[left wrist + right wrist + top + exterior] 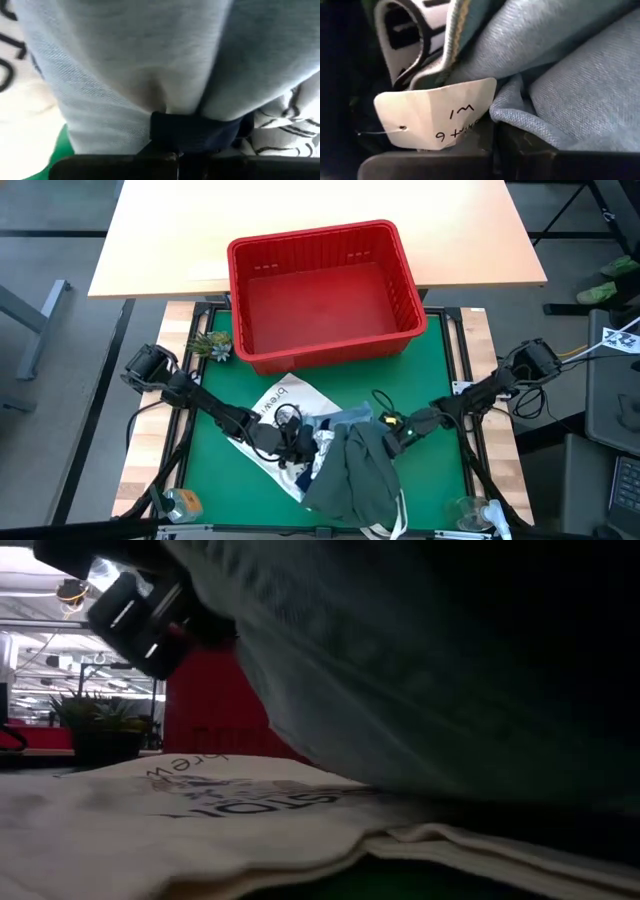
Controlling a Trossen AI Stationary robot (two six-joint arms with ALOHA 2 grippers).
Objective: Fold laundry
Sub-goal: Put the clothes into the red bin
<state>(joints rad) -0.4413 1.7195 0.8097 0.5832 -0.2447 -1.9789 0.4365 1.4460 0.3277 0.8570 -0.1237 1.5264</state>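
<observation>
A: Laundry (352,465), one heap: where does it lie?
B: Near edge of the green mat (440,480), between the two grippers, partly on a white tote (283,402) with dark lettering. An olive garment (362,480) lies on top and spills toward the table's near edge; light blue denim (352,417) and a white leaf-print piece (305,473) show under it.

A: Left gripper (297,442)?
B: At the heap's left side, over the tote. Fingers closed, pinching a navy fold (197,131) (the left wrist view shows it clamped right at the fingers, with pale grey-blue cloth bulging above and the leaf-print piece beside it).

A: Right gripper (392,428)?
B: At the heap's right side. Fingers closed on the denim's edge (520,117); a paper tag (436,112) with handwriting hangs just beside the grip, and a striped collar or band (420,35) curls behind it.

A: Other items?
B: Red basket (325,290), at the mat's far edge, well apart from the heap. Small plant (212,345), beside the basket's left corner. From table height, the olive cloth hangs over the tote and fills most of the view, with the basket's red wall behind.
</observation>
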